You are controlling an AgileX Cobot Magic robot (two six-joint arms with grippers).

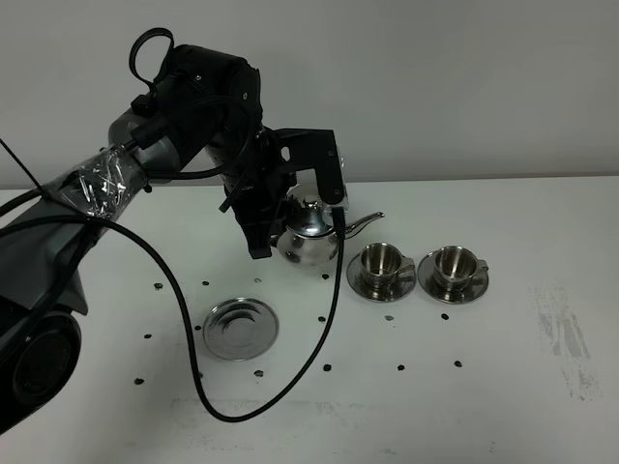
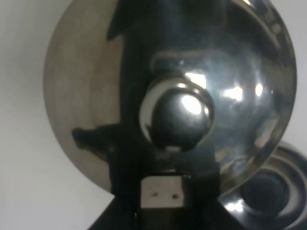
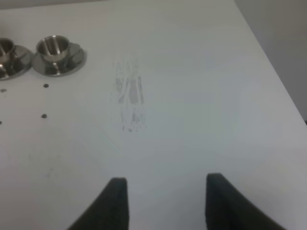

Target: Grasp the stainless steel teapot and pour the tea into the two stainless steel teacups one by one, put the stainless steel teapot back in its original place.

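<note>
The stainless steel teapot (image 1: 308, 238) hangs in my left gripper (image 1: 276, 228), which is shut on its handle side. It is held a little above the table, just left of the teacups, with the thin spout (image 1: 363, 224) pointing right above the left teacup (image 1: 381, 261). The right teacup (image 1: 453, 264) stands beside it; each is on its own saucer. The round steel disc (image 1: 241, 328) lies bare in front of the teapot. The left wrist view looks down on the teapot lid knob (image 2: 182, 117). My right gripper (image 3: 165, 184) is open and empty over bare table, right of the teacups (image 3: 55, 48).
The white table (image 1: 542, 387) carries several small dark dots around the disc and cups. A scuffed patch (image 1: 561, 338) lies at the right. A black cable (image 1: 290, 387) loops from the left arm across the table in front of the disc.
</note>
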